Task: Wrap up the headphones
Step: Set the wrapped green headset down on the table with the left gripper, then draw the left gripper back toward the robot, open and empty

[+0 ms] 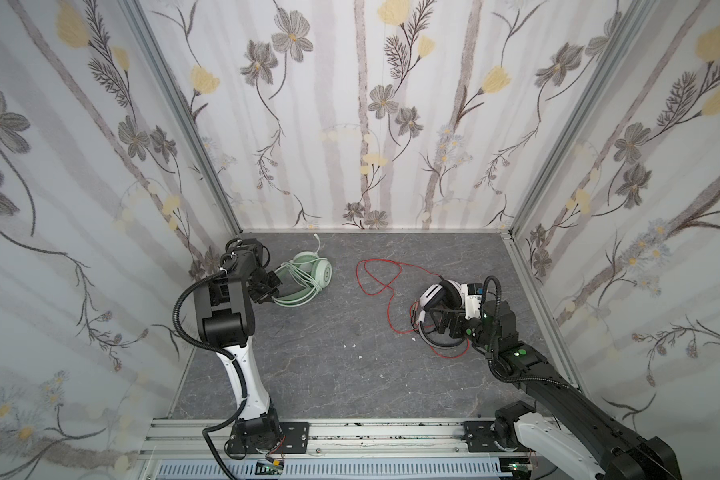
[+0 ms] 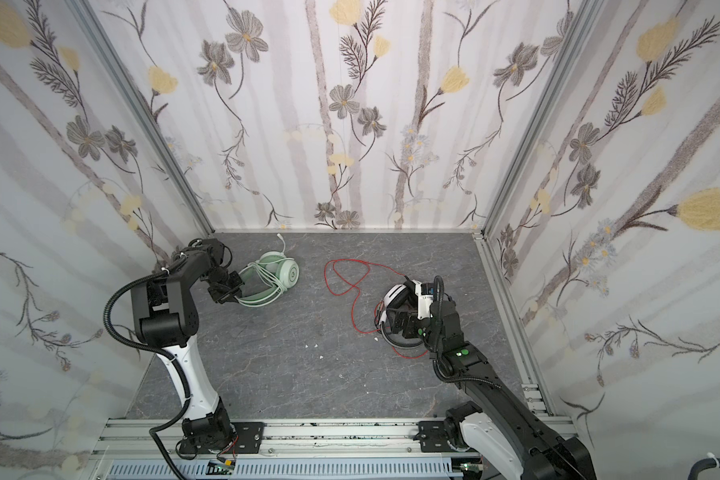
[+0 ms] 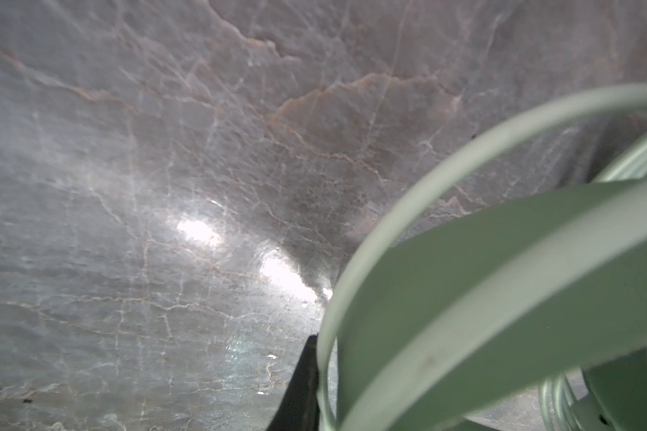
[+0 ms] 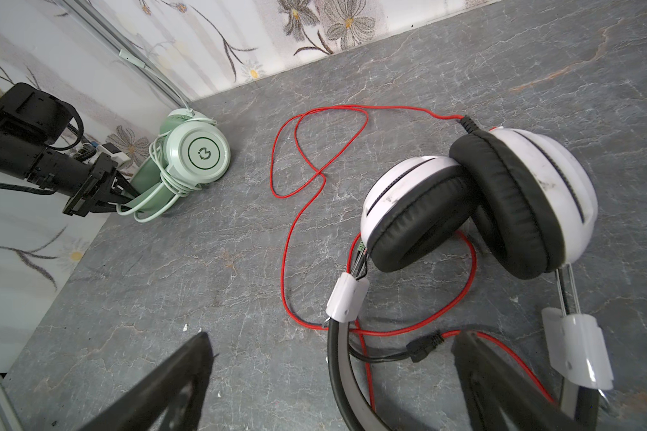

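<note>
We find the tabletop [image 1: 308, 374] open across the middle and front, wide enough to pass. Red cable [image 4: 389, 108] loops sprawl between the green headset [image 1: 308, 270], close by the left wall [image 1: 100, 249], and the white headset [image 4: 538, 186]. Green strands seem to ring the former.

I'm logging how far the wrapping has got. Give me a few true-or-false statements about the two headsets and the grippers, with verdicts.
1. The green cable is wound around the pale mint green headset. True.
2. The thin red cable is wound tightly on the white-and-black headset. False: it lies in loose loops on the grey marbled table.
3. The right gripper is open. True.
4. The left gripper is at the white-and-black headset. False: it is at the green headset's headband.
</note>
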